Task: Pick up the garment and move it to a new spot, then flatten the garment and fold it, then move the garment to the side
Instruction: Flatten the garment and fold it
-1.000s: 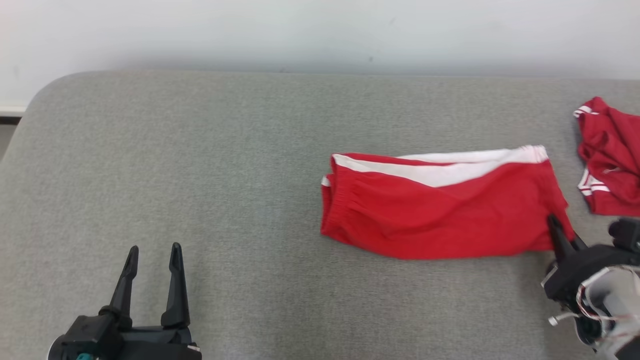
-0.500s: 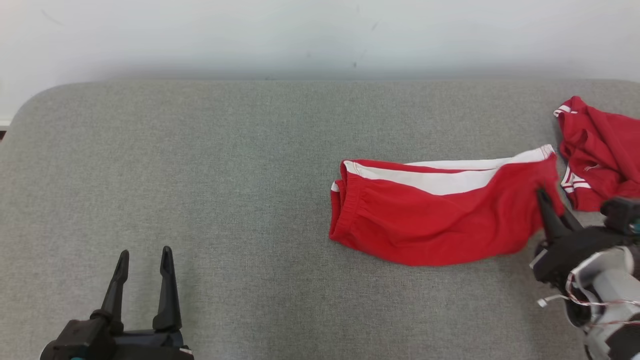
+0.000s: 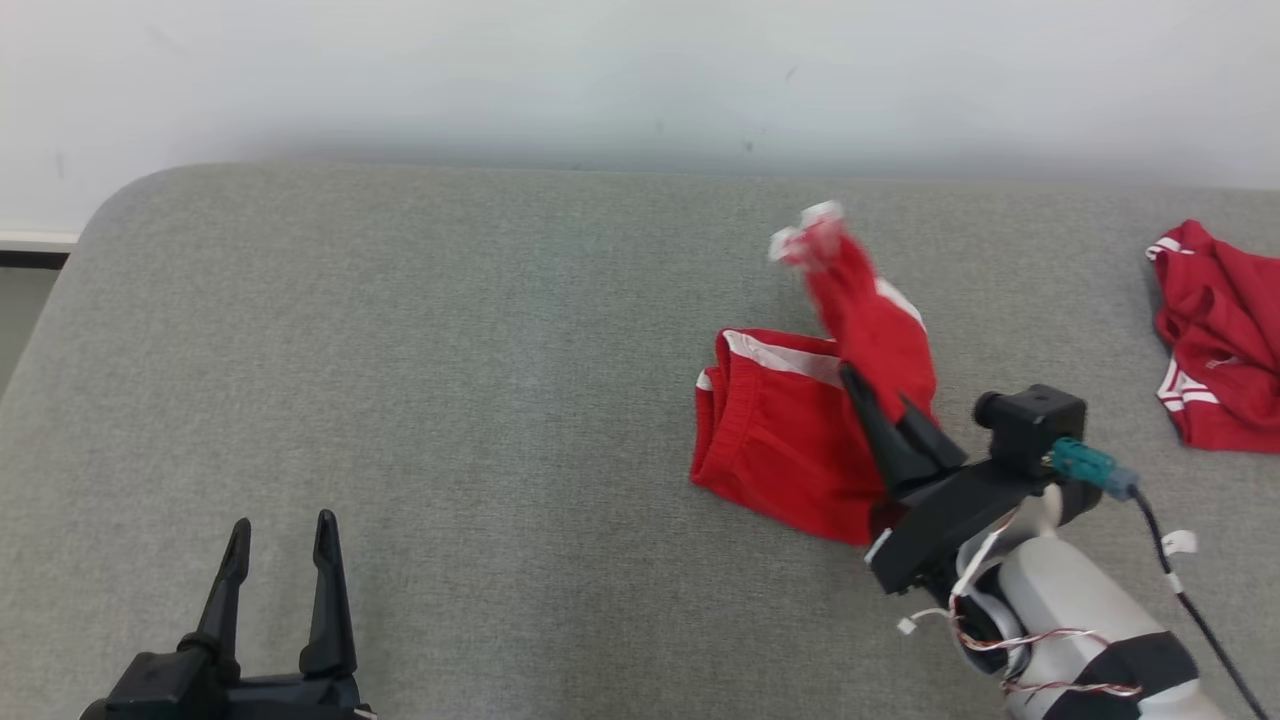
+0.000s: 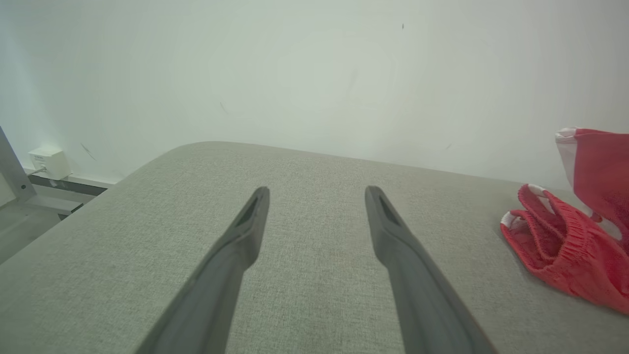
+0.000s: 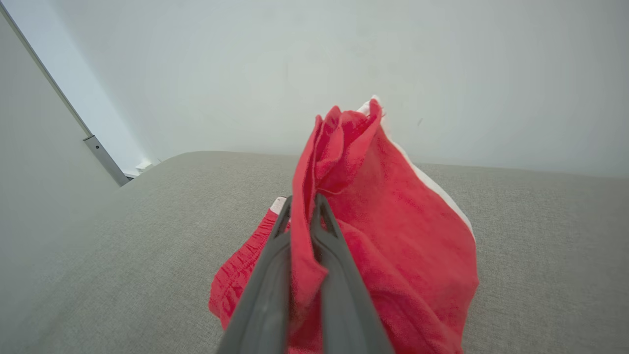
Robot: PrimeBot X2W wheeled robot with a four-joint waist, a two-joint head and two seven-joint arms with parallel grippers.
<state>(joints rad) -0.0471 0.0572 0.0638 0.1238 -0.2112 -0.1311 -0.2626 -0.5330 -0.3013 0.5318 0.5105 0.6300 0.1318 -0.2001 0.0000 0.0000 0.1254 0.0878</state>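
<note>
The garment (image 3: 780, 440), red shorts with a white side stripe, lies on the grey padded table (image 3: 450, 350) right of centre. Its right end is lifted and swung over leftward, the hem (image 3: 815, 235) blurred in the air. My right gripper (image 3: 880, 400) is shut on that lifted red cloth. In the right wrist view the fabric (image 5: 373, 206) bunches between and above my fingers (image 5: 268, 290). My left gripper (image 3: 280, 535) stands open over bare table at the lower left. The left wrist view shows the shorts' elastic waistband (image 4: 565, 241) at its right edge.
A second crumpled red garment (image 3: 1215, 340) with white trim lies at the table's far right. A pale wall (image 3: 640, 70) runs behind the table. The table's rounded left corner (image 3: 110, 210) drops to the floor. A cable (image 3: 1190, 600) trails from my right wrist.
My right gripper has carried the shorts' right end up and to the left, over the rest of the garment. The head camera shifted slightly. The left gripper stayed open and still.
</note>
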